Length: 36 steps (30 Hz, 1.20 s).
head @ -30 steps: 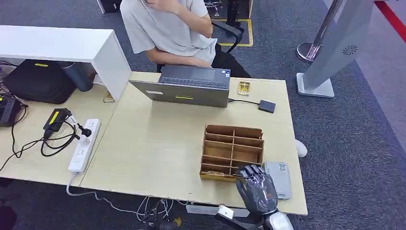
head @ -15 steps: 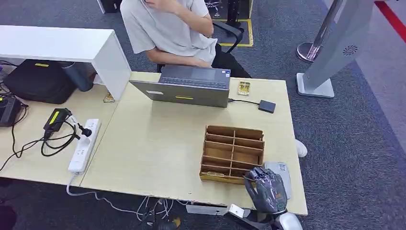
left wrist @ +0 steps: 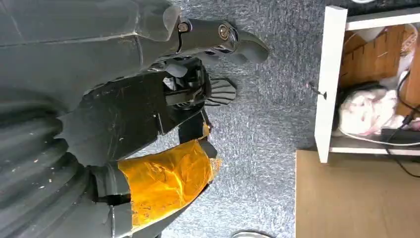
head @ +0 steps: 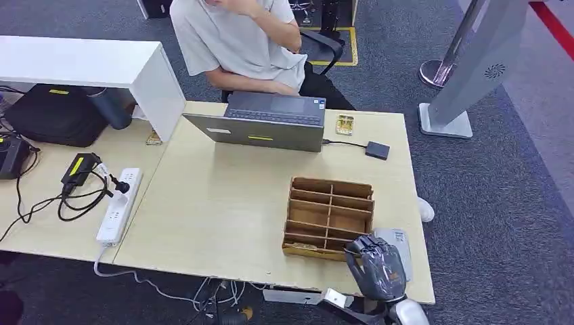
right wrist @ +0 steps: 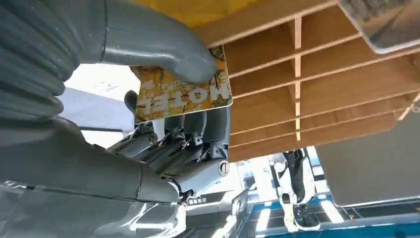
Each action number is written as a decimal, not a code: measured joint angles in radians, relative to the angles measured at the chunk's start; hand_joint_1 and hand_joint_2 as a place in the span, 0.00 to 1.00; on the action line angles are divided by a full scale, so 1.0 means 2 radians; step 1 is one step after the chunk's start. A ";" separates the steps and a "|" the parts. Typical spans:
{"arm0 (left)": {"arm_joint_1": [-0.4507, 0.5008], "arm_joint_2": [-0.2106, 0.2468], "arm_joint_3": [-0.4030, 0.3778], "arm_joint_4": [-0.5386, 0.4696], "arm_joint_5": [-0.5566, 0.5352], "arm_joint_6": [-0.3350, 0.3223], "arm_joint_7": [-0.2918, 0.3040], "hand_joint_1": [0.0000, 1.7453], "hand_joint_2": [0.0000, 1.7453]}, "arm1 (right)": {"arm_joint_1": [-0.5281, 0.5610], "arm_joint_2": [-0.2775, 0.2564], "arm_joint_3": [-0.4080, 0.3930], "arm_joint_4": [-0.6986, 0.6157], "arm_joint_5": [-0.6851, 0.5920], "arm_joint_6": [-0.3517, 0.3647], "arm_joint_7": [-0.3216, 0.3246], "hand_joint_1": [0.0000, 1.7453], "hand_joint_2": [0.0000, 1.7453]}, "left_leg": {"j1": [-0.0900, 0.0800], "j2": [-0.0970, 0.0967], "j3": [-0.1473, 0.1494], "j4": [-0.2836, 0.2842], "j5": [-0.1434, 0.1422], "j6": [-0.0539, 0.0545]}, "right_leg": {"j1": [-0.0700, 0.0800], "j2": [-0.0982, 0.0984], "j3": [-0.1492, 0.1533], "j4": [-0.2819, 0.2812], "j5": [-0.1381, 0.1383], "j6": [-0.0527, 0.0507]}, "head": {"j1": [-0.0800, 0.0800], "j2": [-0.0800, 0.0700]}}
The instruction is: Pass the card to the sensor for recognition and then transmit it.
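**Card lifted, hand moving right to the reader**

The right hand (head: 376, 267) pinches the hotel card (right wrist: 184, 94) between thumb and fingers. It has shifted right from the wooden rack (head: 329, 217) and now sits over the grey reader (head: 399, 249) at the table's near right corner; scanning looks imminent. I cannot tell the left hand's fingers.

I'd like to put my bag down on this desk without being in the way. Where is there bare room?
Bare tabletop lies between the power strip, laptop and wooden organizer. Crowded: the corner where the right hand holds a card beside the grey sensor.
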 joint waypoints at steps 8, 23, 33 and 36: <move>-0.002 0.000 0.000 0.000 -0.007 -0.002 0.011 0.00 1.00 | -0.035 0.000 0.019 0.004 -0.046 0.000 0.003 0.77 1.00 | 0.000 0.000 0.000 0.000 0.000 0.000 | 0.000 0.000 0.000 0.000 0.000 -0.001 | 0.000 0.000; -0.007 0.000 0.000 0.000 -0.012 -0.004 0.016 0.00 1.00 | -0.101 -0.030 0.113 0.008 -0.165 0.043 0.027 0.77 1.00 | 0.000 0.000 0.000 0.000 0.000 0.000 | 0.000 0.001 0.000 0.000 0.000 -0.001 | 0.000 0.000; -0.008 0.004 0.000 0.000 -0.019 -0.011 0.019 0.00 1.00 | -0.183 -0.064 0.159 -0.045 -0.302 0.212 0.034 0.77 1.00 | 0.000 0.000 0.000 0.000 0.001 -0.001 | 0.000 0.001 0.000 0.001 0.001 -0.001 | 0.000 0.000; -0.013 0.003 0.000 0.002 -0.030 -0.010 0.031 0.00 1.00 | -0.228 -0.057 0.168 -0.055 -0.275 0.185 0.070 0.77 1.00 | 0.000 0.000 0.000 0.000 0.001 -0.001 | 0.000 0.001 -0.001 0.001 0.001 -0.001 | 0.000 0.000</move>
